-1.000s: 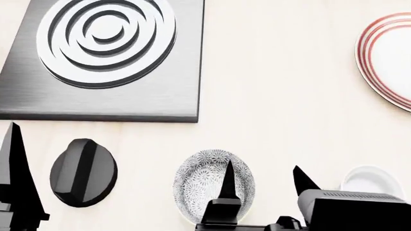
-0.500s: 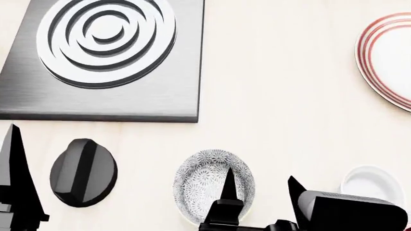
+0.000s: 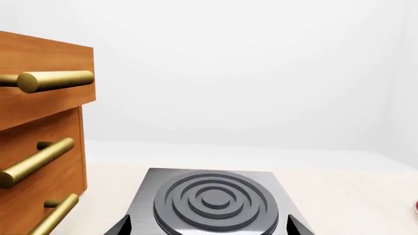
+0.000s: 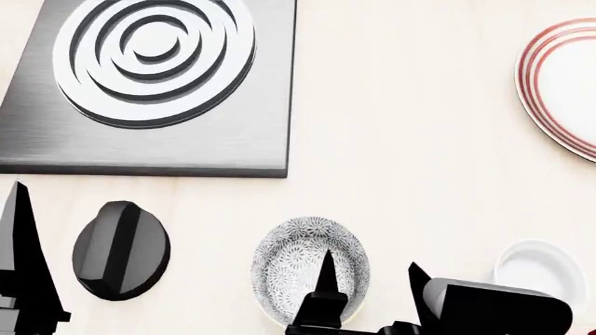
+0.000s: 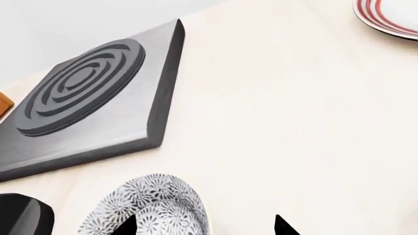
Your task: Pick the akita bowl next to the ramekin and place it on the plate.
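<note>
Akita bowl [image 4: 303,252] grey-black floral speckle; ramekin [image 4: 545,269] plain white; plate [image 4: 562,84] red-ringed.

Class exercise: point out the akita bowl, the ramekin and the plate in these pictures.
akita bowl [image 4: 300,259]: head view, patterned inner wall.
ramekin [image 4: 543,268]: head view, white inside.
plate [image 4: 534,87]: head view, red-ringed rim.

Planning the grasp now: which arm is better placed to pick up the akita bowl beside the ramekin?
The right. The right gripper is open with one finger over the akita bowl, the other between it and the ramekin. The left gripper sits off by the stove burner.
</note>
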Motion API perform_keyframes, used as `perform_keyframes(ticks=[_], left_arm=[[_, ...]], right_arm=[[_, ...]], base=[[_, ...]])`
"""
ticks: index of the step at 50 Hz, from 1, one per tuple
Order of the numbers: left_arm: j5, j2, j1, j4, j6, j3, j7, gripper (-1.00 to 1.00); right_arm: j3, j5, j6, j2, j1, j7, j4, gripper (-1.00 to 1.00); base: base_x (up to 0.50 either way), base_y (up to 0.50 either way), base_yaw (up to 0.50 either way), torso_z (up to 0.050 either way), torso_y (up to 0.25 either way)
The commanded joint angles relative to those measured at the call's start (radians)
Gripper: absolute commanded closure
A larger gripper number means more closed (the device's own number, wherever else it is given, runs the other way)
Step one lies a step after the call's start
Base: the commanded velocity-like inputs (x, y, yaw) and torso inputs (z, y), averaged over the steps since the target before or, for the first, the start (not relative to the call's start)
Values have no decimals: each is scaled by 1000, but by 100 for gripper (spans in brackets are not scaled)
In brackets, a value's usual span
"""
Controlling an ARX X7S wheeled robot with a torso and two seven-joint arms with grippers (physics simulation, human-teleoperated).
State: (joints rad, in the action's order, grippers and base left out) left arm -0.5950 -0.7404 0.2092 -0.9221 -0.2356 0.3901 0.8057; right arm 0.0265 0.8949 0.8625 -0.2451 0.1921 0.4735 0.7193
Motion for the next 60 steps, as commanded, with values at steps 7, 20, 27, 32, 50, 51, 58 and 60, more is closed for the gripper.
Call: perform_keyframes(ticks=[7,20,27,32,50,51,58,60], left_arm=[[6,11,-4,-5,5,-13,-17,-100],[0,7,1,-5,4,-15,-15,-100],[-1,6,2,-4,5,-14,-14,-100],[0,7,3,-1,6,-13,-14,-100],[10,7,-1,5,12,-3,-15,-100],[10,7,-1,5,12,-3,-15,-100],[11,7,-3,7,14,-1,-16,-100],[13,7,-4,8,15,2,-17,-100]], right_arm=[[-3,-25,-28,11,-1,-26,-41,-100],[-20,-34,-49,14,8,-45,-92,-100],[-27,-35,-56,14,9,-46,-104,-100],[-32,-39,-63,12,6,-48,-111,-100],[-39,-43,-90,3,-10,-53,-103,100],[-39,-43,-91,2,-10,-52,-103,100],[-45,-59,-105,0,-15,-47,-101,100],[-44,-64,-111,0,-17,-45,-100,100]], base=[[0,0,0,0,0],[0,0,0,0,0],[0,0,0,0,0],[0,0,0,0,0],[0,0,0,0,0],[0,0,0,0,0],[0,0,0,0,0],[0,0,0,0,0]])
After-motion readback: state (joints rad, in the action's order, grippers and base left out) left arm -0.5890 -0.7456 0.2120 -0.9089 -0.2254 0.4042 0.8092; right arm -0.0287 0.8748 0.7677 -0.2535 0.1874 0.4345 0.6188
